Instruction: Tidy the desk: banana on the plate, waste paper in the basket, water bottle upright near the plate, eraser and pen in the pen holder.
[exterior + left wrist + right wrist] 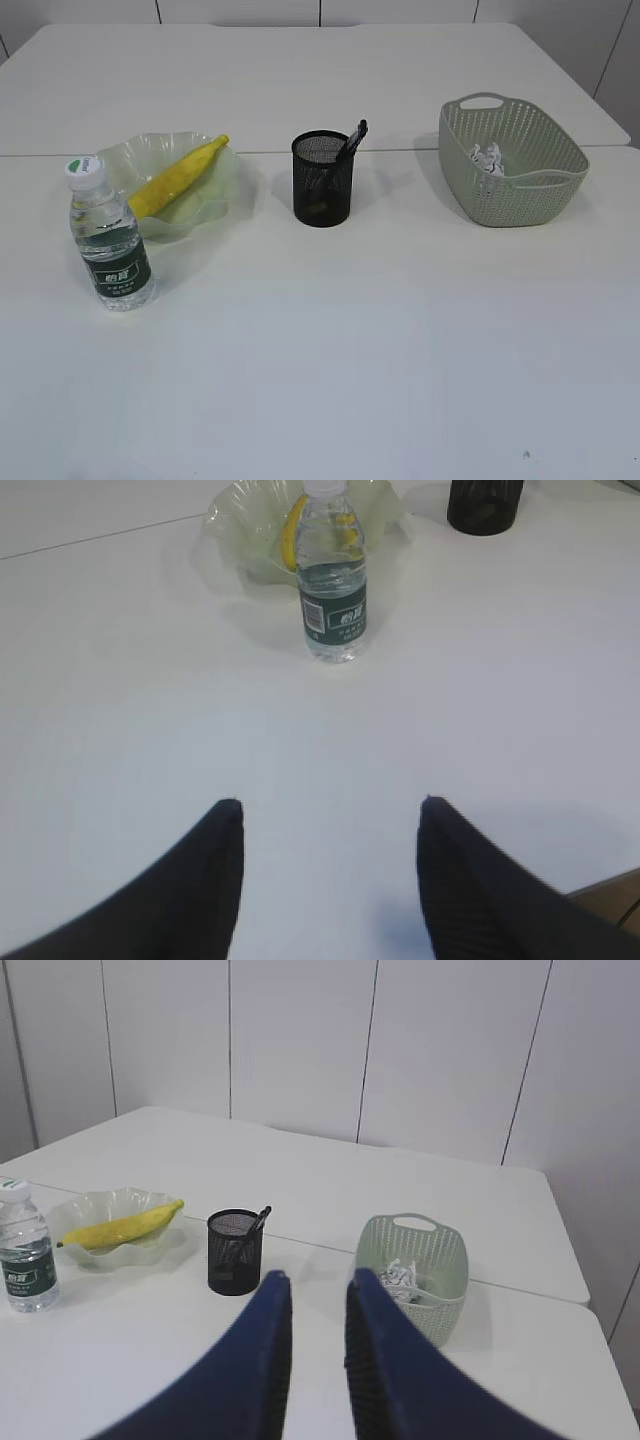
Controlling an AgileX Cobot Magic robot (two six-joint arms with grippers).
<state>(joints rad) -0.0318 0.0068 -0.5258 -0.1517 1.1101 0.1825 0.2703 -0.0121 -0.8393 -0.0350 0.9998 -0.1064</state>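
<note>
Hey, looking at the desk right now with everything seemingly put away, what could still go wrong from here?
The water bottle stands upright close beside the plate; a careless sweep of the left gripper, whose open jaws face it, might tip it. The pen leans out over the pen holder rim, so a knock could spill it. The eraser isn't clearly visible inside, so I can't confirm it.

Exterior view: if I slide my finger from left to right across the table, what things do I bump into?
Water bottle → plate with the banana on it → pen holder → basket.
</note>
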